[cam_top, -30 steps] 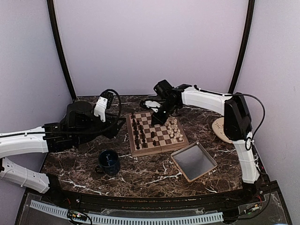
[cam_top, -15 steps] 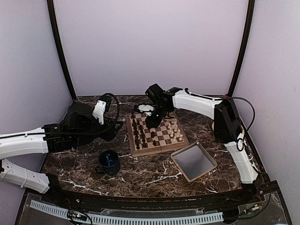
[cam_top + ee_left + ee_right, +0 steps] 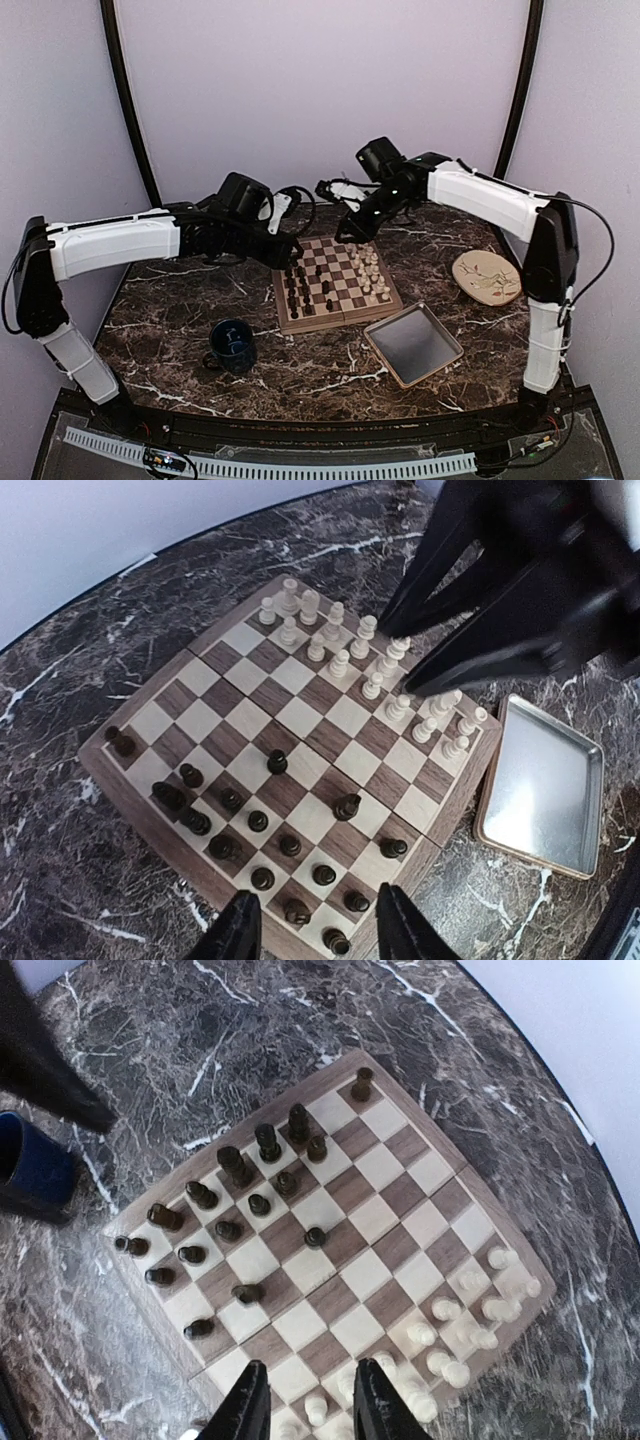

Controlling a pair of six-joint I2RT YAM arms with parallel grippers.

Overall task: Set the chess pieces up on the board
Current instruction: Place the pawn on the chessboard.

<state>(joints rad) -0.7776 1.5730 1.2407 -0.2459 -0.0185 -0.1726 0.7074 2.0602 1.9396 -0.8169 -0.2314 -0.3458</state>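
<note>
Both arms moved since the earlier frame: left arm came down a little and reached in toward the board (image 3: 347,283). Right arm lifted back off the board's far side, uncovering the plate.

- Left gripper (image 3: 288,252): hangs by the board's far-left corner. Released, fingers apart, nothing between them in its wrist view (image 3: 315,893).
- Mug (image 3: 233,345): blue, upright, near-left of the board, apart from it.
- Board: centre of the tabletop, turned slightly.
- Dark pieces (image 3: 295,285): on the board's left half, mostly in two rough columns. One stands alone at the far-left corner (image 3: 362,1084), a few sit further in toward the middle (image 3: 316,1237). Can't tell if all are upright.
- White pieces (image 3: 372,275): on the right half, two uneven columns bunched toward the right edge.
- Right gripper (image 3: 346,237): above the board's far edge, clear of the pieces. Released, fingers apart and empty in its wrist view (image 3: 310,1364).
- Tray (image 3: 413,344): grey, near-right of the board, just beside its corner.
- Plate (image 3: 486,277): beige, right of the board, well apart.
</note>
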